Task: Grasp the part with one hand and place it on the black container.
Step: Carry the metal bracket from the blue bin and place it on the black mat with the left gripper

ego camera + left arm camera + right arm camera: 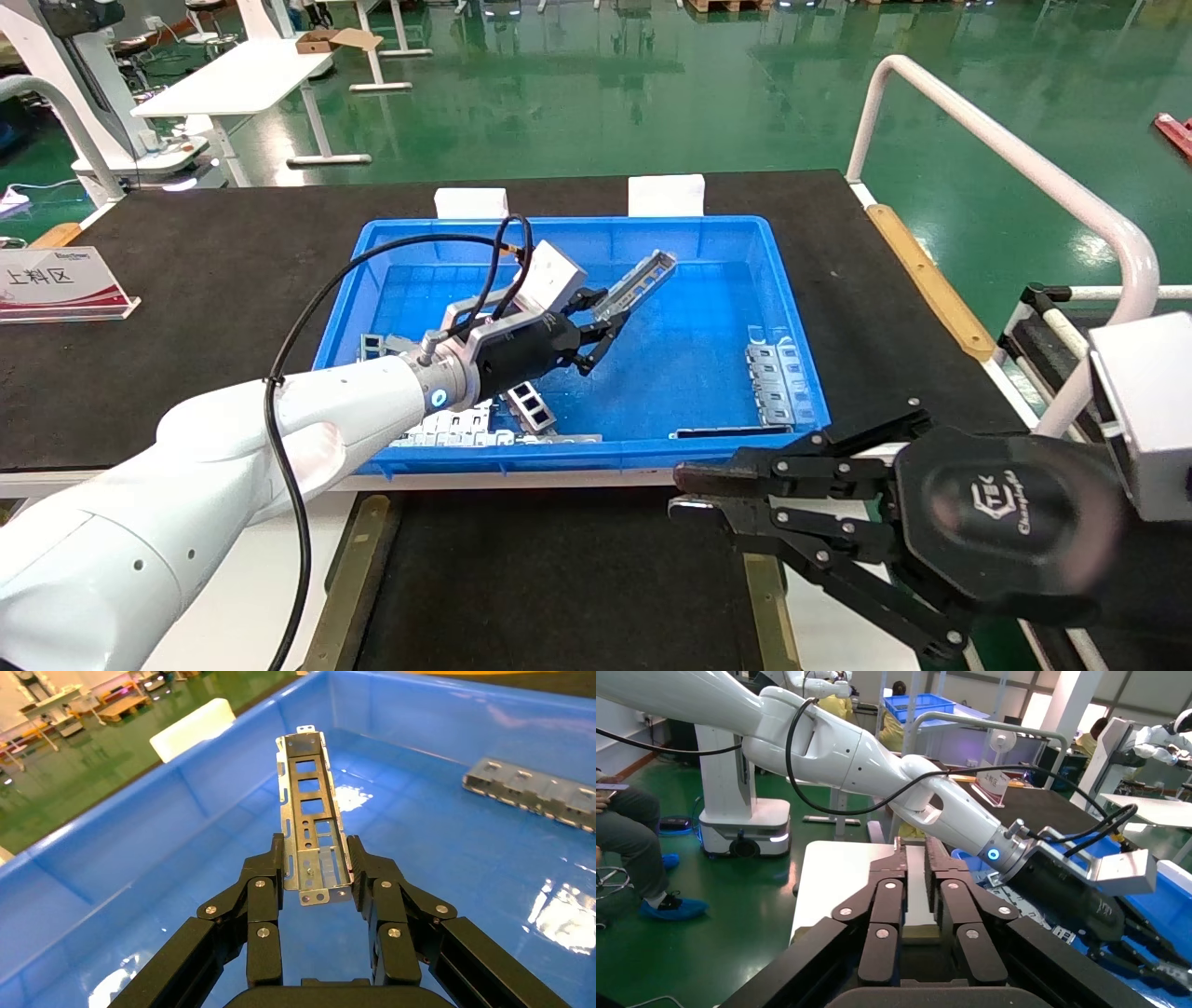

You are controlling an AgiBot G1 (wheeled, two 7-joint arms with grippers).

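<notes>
The part (pixel 640 278) (pixel 310 804), a narrow silver channel with rectangular cut-outs, is held up above the floor of the blue crate, pointing toward the crate's far wall. My left gripper (pixel 605 315) (pixel 316 862) is shut on its near end, one finger on each side wall. The black container (pixel 559 578), a matte black surface between two brass-coloured strips, lies in front of the crate at the near edge. My right gripper (pixel 691 494) (pixel 916 857) is parked high over the container's right side, its fingers drawn together with only a narrow slit and nothing held.
The blue crate (pixel 577 457) sits mid-table on a black mat. It holds more metal pieces at the right (pixel 773 373) and under my left arm (pixel 466 431). A white tube rail (pixel 1006 149) runs along the right side. A sign (pixel 56 280) stands at the left.
</notes>
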